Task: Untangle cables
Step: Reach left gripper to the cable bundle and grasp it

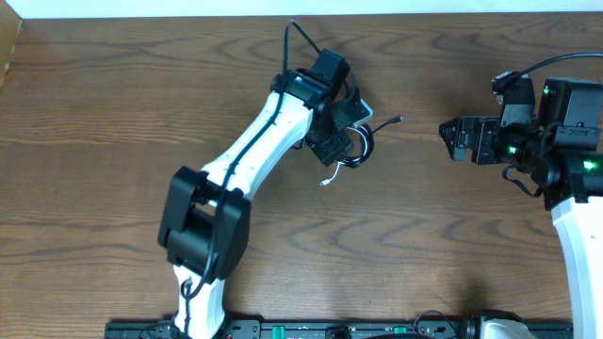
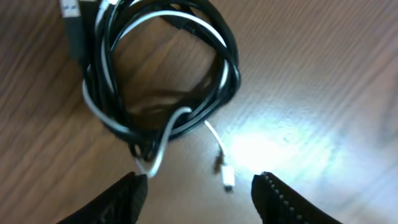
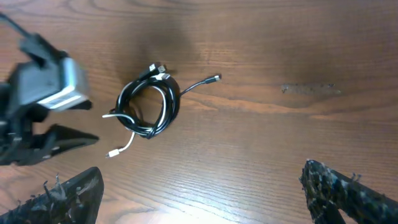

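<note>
The cables [image 2: 231, 62] lie in one small coil on the wooden table, the black cord and the white cord [image 2: 93, 106] wound together. A white plug [image 2: 228, 180] trails out of the coil toward me, and a black plug end [image 3: 215, 78] sticks out on the far side. My left gripper [image 2: 199, 186] hovers right at the coil [image 1: 363, 141] with its jaws apart; the white loop's lowest bend sits by the left fingertip [image 2: 134, 186], and nothing is clamped. My right gripper [image 3: 202, 186] stands wide open, well to the right of the coil [image 3: 171, 102], with bare wood between its fingers.
The left arm [image 1: 254, 151] reaches diagonally across the table's middle and covers part of the coil from above. The right gripper [image 1: 448, 138] sits near the right edge. Bare wood lies between the two grippers.
</note>
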`<state>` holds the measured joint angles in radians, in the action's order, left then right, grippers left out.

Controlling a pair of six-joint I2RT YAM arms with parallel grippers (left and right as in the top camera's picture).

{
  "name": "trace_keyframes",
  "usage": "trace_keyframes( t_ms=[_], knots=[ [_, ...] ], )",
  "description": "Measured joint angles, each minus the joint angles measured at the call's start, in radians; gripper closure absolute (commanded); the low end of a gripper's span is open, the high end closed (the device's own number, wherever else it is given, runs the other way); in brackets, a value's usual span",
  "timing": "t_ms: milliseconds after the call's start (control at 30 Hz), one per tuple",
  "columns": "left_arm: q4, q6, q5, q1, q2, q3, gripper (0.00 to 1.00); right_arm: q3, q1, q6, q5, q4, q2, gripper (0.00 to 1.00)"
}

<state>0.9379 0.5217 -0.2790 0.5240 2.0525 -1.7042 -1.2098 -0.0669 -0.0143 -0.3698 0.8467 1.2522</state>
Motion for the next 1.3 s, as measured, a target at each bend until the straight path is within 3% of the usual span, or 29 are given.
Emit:
trace_keyframes(
  t_ms=[133, 233, 333, 1100, 1133, 1300],
  knots=[
    [-0.032, 0.03, 0.0, 0.0, 0.063, 0.0, 0.5, 0.0, 0.0, 0.0, 0.0, 0.006, 0.0, 0.04],
    [-0.062, 0.038, 0.0, 0.0, 0.103, 0.0, 0.59, 0.0, 0.0, 0.0, 0.0, 0.01, 0.0, 0.04],
    [-0.092, 0.045, 0.001, 0.0, 0.121, 0.0, 0.75, 0.0, 0.0, 0.0, 0.0, 0.012, 0.0, 0.05],
    [-0.117, 0.087, 0.004, 0.0, 0.121, 0.039, 0.79, 0.0, 0.0, 0.0, 0.0, 0.032, 0.0, 0.05],
    [-0.116, 0.089, 0.004, 0.0, 0.121, 0.04, 0.92, 0.0, 0.0, 0.0, 0.0, 0.032, 0.0, 0.05],
    [-0.114, 0.066, 0.014, 0.0, 0.121, 0.04, 0.93, 0.0, 0.0, 0.0, 0.0, 0.032, 0.0, 0.05]
  ],
)
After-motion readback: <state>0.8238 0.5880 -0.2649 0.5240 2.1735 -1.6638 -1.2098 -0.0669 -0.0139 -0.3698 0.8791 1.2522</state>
